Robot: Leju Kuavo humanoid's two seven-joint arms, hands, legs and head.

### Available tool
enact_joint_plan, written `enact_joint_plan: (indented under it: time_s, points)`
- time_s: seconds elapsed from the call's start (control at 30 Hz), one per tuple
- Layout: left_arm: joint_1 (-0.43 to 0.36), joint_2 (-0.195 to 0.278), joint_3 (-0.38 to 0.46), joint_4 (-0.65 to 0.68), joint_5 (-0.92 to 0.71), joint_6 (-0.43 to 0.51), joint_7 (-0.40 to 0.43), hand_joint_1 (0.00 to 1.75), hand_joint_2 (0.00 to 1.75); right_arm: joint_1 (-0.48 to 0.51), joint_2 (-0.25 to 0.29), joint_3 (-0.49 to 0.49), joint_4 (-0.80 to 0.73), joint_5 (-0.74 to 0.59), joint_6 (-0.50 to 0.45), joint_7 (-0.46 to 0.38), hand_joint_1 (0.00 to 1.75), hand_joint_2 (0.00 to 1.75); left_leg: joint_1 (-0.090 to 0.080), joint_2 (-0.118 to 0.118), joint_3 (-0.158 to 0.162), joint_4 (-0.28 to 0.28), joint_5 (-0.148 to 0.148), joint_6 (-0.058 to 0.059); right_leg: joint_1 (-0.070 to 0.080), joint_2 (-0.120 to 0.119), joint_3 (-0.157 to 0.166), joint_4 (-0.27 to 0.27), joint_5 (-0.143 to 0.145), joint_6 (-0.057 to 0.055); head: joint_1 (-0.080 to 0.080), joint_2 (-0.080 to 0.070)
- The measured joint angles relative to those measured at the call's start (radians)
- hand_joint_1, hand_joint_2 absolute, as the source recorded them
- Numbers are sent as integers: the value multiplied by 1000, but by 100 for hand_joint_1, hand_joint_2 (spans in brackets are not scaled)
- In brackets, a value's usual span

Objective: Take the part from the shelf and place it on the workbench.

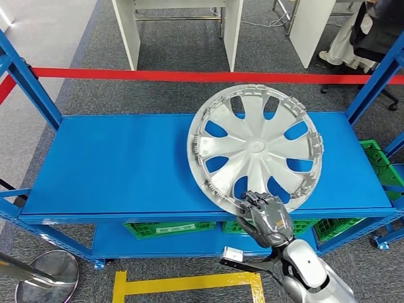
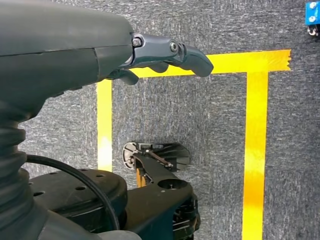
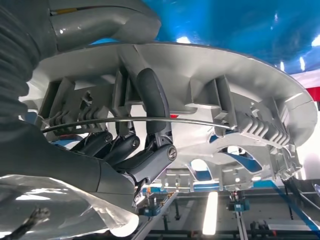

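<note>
Right robot hand (image 1: 267, 216) grips the near rim of the silver hubcap (image 1: 255, 146), thumb underneath and fingers (image 3: 154, 100) curled over the top, on the right half of the blue shelf (image 1: 109, 164). The hubcap's near edge overhangs the shelf's front lip. Left robot hand (image 2: 166, 55) hangs empty over yellow floor tape (image 2: 254, 145), fingers loosely extended.

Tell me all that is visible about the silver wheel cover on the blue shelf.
The wheel cover is a round, silver-grey disc, plastic by its look, with spokes, slot openings and clips around its rim. It lies on the right part of the blue shelf, its near edge past the shelf's front. The right hand grips that edge, fingers curled over the top.
</note>
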Motion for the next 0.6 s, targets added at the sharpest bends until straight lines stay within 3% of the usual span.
enact_joint_plan:
  time_s: [0.17,0.23,0.3,0.37,0.6]
  points:
    - [0,0,0,0,0,-11,-7,0,175,13,-3,-8,-8,16,0,0,175,175,0,0,0,0,0,0,0,0,0,0,0,0,0,0]
    - [0,0,0,0,0,-29,-13,0,87,22,-5,-12,-13,20,0,0,175,175,0,0,-1,0,0,0,0,0,0,0,0,0,0,0]
    - [0,1,0,1,0,-52,-20,0,87,31,-6,-18,-20,23,-1,-2,175,175,0,0,-1,0,0,0,0,0,-1,0,0,0,0,0]
    - [1,1,0,1,0,-73,-29,0,175,41,-8,-23,-30,24,-3,-6,175,175,0,0,-1,0,0,0,0,0,-1,0,0,0,0,0]
    - [3,1,7,1,7,-115,-52,0,175,77,-22,-30,-81,29,-17,-23,175,175,0,0,-2,0,0,0,0,0,-2,0,0,0,0,0]
